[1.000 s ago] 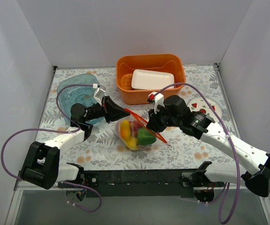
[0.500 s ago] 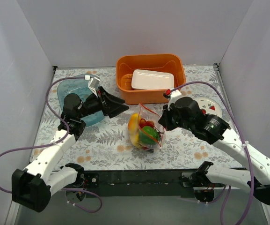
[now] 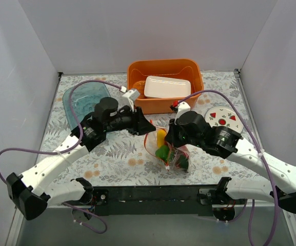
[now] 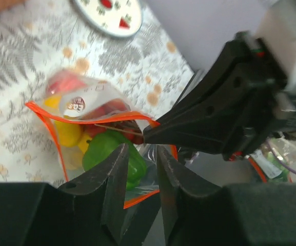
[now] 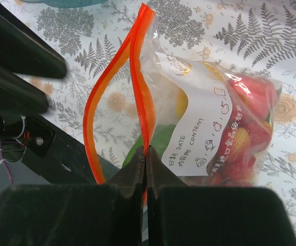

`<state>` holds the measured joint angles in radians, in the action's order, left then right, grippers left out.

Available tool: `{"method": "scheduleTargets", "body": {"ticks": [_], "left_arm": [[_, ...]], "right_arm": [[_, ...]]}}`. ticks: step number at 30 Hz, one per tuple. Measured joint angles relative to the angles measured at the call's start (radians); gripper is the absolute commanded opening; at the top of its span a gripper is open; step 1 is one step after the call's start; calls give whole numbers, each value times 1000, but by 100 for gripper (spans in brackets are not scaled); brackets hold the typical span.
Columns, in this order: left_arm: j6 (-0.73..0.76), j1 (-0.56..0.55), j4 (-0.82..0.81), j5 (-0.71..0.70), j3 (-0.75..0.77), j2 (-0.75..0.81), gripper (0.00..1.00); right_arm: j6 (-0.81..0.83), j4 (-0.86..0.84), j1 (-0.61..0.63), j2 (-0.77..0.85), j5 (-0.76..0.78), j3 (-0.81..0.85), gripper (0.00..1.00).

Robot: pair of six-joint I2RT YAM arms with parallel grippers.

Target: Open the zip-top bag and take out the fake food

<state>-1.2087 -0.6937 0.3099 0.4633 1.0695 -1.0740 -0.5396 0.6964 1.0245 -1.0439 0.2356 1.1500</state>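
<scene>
A: right gripper [image 5: 145, 156] stayed clamped on the zip-top bag [image 5: 199, 128] strip, mid-bench toward near edge. Mouth gaped now.
B: left gripper [image 4: 141, 149] swung back in, barely parted, empty. fake food [image 4: 109, 154] still inside.

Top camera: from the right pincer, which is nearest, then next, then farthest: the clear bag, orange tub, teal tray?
1. Clear zip-top plastic bag, pinched in the right pincer.
2. Orange plastic tub, behind it at the back.
3. Teal see-through tray, far back-left.
</scene>
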Motion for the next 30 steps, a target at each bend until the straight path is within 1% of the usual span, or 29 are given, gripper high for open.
{"method": "scheduleTargets", "body": {"ticks": [3, 6, 9, 11, 13, 15, 16, 20, 26, 29, 30], "left_arm": [[-3, -77, 58, -80, -18, -49, 26], [-26, -147, 95, -158, -71, -56, 24], [-68, -207, 114, -231, -118, -59, 28], [-106, -238, 122, -280, -151, -66, 42], [-142, -264, 130, -327, -182, -80, 48], [-178, -288, 131, -368, -214, -97, 59], [-190, -299, 131, -385, -227, -106, 66], [-229, -341, 116, -443, -265, -135, 79], [-264, -374, 58, -485, -321, -163, 89], [-277, -386, 31, -513, -344, -188, 87], [-281, -391, 24, -524, -351, -197, 82]], "right_arm": [[-28, -61, 19, -41, 15, -11, 1], [-57, -125, 37, -51, 30, -43, 1], [-87, -176, 62, -61, 46, -76, 1], [-106, -199, 80, -66, 56, -92, 1], [-125, -224, 97, -66, 69, -113, 1], [-144, -240, 111, -66, 80, -135, 1], [-156, -251, 117, -65, 84, -150, 1], [-192, -273, 132, -60, 101, -210, 1], [-243, -288, 151, -46, 111, -296, 1], [-256, -291, 160, -37, 122, -309, 1], [-261, -292, 163, -32, 127, -314, 1]]}}
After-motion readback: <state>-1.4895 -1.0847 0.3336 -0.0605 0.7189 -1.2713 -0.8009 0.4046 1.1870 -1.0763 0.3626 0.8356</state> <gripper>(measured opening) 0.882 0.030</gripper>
